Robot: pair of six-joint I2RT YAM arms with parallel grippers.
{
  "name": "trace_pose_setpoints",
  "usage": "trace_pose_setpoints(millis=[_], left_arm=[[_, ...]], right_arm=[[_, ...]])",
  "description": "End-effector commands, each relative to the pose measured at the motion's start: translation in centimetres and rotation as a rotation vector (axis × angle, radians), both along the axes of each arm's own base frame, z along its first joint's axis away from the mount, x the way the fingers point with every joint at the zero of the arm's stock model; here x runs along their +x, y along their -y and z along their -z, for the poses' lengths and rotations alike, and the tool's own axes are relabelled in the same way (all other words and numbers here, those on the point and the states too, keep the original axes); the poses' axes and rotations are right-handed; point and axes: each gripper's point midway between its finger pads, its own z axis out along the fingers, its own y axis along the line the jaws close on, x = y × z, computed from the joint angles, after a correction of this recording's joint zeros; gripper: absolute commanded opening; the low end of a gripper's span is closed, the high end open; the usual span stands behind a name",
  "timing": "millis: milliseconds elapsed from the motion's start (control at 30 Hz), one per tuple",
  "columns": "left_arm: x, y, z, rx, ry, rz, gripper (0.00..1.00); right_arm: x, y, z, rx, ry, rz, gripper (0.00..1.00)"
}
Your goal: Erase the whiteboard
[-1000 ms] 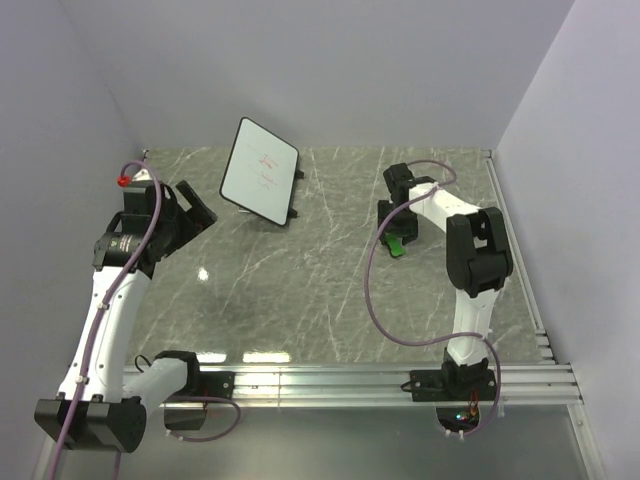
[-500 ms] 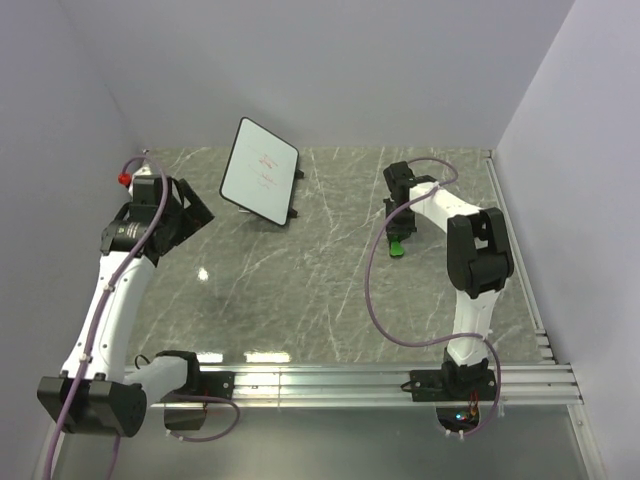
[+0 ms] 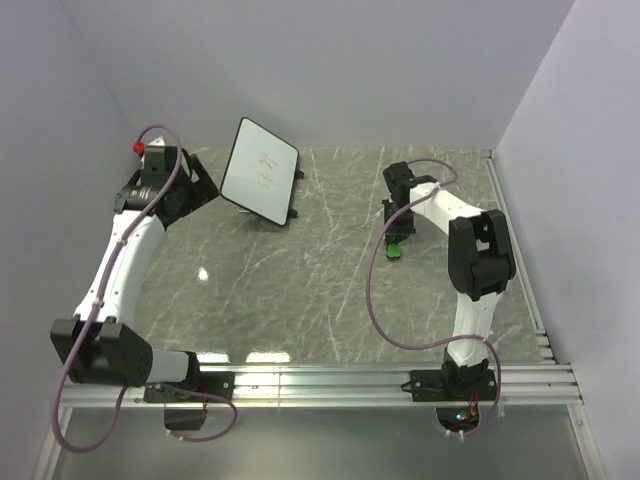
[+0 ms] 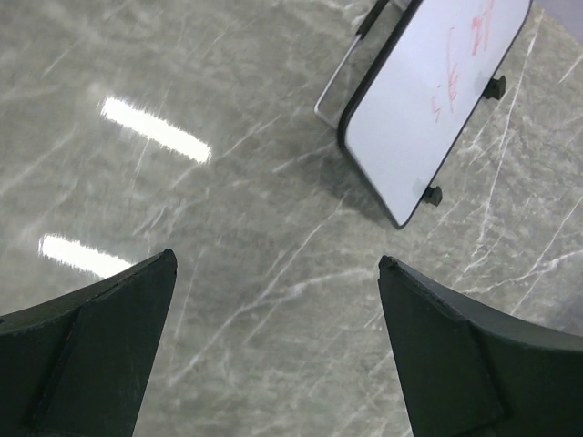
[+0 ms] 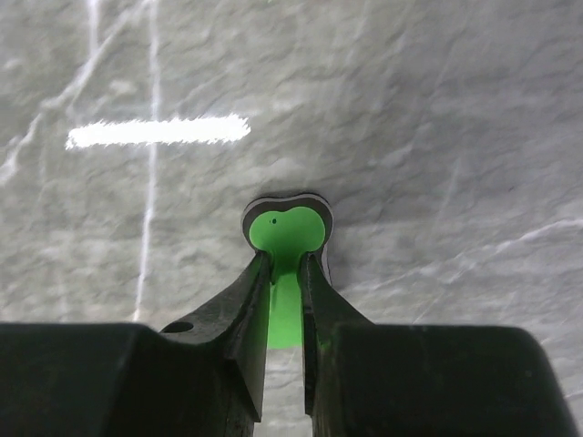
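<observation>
The whiteboard (image 3: pixel 261 171) stands tilted on its black feet at the back of the table, with faint red scribbles; it also shows in the left wrist view (image 4: pixel 435 100). My left gripper (image 3: pixel 197 184) is open and empty, just left of the board. The green bone-shaped eraser (image 3: pixel 396 247) lies on the table at the right. My right gripper (image 3: pixel 400 238) is shut on the eraser's narrow middle (image 5: pixel 288 232), low at the table surface.
The grey marble table (image 3: pixel 300 290) has a metal rail along its near edge (image 3: pixel 380 380) and right edge. Purple walls close in the back and both sides. Cables loop from both arms.
My left arm has swung toward the back, bringing its gripper close beside the whiteboard's left edge. My right gripper has stayed over the eraser, shifting only slightly.
</observation>
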Motion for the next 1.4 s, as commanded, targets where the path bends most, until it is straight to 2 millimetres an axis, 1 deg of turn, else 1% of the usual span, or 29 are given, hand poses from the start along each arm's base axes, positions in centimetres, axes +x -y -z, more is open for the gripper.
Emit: trace_pose_setpoints(millis=[0,33,67,133,200,233,300,400,467,533,567,600,667,700,767,800,833,867,900,933,967,1000,1067,1100,1167,1200,1233,1300,1367], left_arm=[[3.7,0.9,-3.4,0.042,0.131,0.110,0.99],[4.7,1.1,-3.1,0.043,0.127,0.127,0.99],[5.5,1.2,-4.0,0.044,0.154,0.136,0.99],[7.2,1.3,-5.0,0.044,0.192,0.166,0.99],[8.5,1.2,-5.6,0.036,0.226,0.191,0.99],[9.5,1.7,-5.9,0.018,0.249,0.224,1.00],[10.5,2.0,-5.9,0.010,0.261,0.258,0.99],[12.5,2.7,-4.8,-0.002,0.251,0.298,0.98],[13.8,2.7,-3.3,-0.002,0.219,0.303,0.98],[15.0,2.3,-2.1,0.007,0.192,0.298,0.96],[15.4,2.2,-1.7,0.007,0.186,0.297,0.96],[15.7,1.8,-1.3,0.006,0.175,0.289,0.96],[16.4,2.0,-0.7,-0.008,0.166,0.299,0.95],[16.5,0.8,-0.5,-0.014,0.158,0.279,0.96],[16.6,0.8,-0.6,-0.013,0.158,0.283,0.97],[16.4,0.8,-0.5,-0.009,0.156,0.286,0.97],[15.9,0.8,-0.5,-0.010,0.156,0.284,0.98],[15.6,0.8,-0.7,-0.012,0.161,0.281,0.98],[14.8,0.7,-0.7,-0.011,0.162,0.276,0.98],[14.4,0.6,-0.7,-0.009,0.158,0.270,0.99],[13.9,0.6,-0.6,-0.009,0.155,0.263,0.99],[13.4,0.4,-0.6,-0.010,0.153,0.247,0.99],[11.9,0.0,-0.5,-0.014,0.148,0.207,0.99],[11.3,0.0,-0.5,-0.023,0.147,0.194,0.99],[9.5,0.1,-0.3,-0.053,0.139,0.163,0.99],[8.8,0.3,-0.2,-0.068,0.138,0.154,0.99],[7.5,0.4,0.0,-0.082,0.133,0.146,0.98],[5.3,0.8,0.7,-0.119,0.114,0.136,0.98],[3.9,1.1,1.3,-0.141,0.092,0.133,0.97]], right_arm=[[0.1,-1.8,-4.2,0.070,0.060,-0.016,0.00],[0.0,-2.5,-4.8,0.107,0.060,-0.020,0.00],[0.0,-3.4,-5.8,0.160,0.069,-0.031,0.00],[0.8,-4.8,-7.8,0.237,0.107,-0.031,0.00],[1.4,-6.8,-10.2,0.347,0.139,-0.041,0.00],[2.0,-7.8,-11.2,0.410,0.161,-0.035,0.00],[2.3,-9.7,-13.1,0.516,0.175,-0.054,0.00],[3.5,-11.7,-15.2,0.626,0.215,-0.066,0.00],[4.2,-13.0,-16.6,0.699,0.238,-0.084,0.00],[5.3,-14.1,-18.1,0.760,0.269,-0.090,0.00],[5.6,-14.5,-18.1,0.778,0.266,-0.090,0.00],[6.1,-15.0,-19.0,0.799,0.281,-0.095,0.00],[6.7,-15.8,-19.8,0.823,0.279,-0.111,0.00],[6.7,-16.0,-19.8,0.820,0.278,-0.121,0.00],[5.7,-17.0,-19.3,0.778,0.263,-0.175,0.01],[5.2,-17.5,-19.2,0.756,0.262,-0.209,0.10],[4.1,-17.6,-18.4,0.709,0.244,-0.264,0.44],[2.3,-18.6,-17.4,0.666,0.225,-0.305,0.58],[1.3,-18.8,-16.6,0.636,0.218,-0.344,0.78],[0.3,-18.9,-15.7,0.605,0.199,-0.370,0.81],[-1.7,-19.9,-14.4,0.550,0.173,-0.419,0.82],[-2.7,-20.1,-13.6,0.511,0.157,-0.451,0.83],[-5.8,-20.5,-11.3,0.447,0.096,-0.534,0.83],[-7.8,-21.7,-10.5,0.416,0.082,-0.598,0.83],[-9.6,-22.1,-8.5,0.372,0.049,-0.622,0.83],[-10.8,-23.0,-8.0,0.376,0.026,-0.634,0.83],[-11.3,-23.2,-7.0,0.373,-0.007,-0.627,0.82],[-12.1,-24.2,-6.7,0.385,-0.031,-0.618,0.81],[-12.3,-24.9,-6.3,0.383,-0.036,-0.618,0.80]])
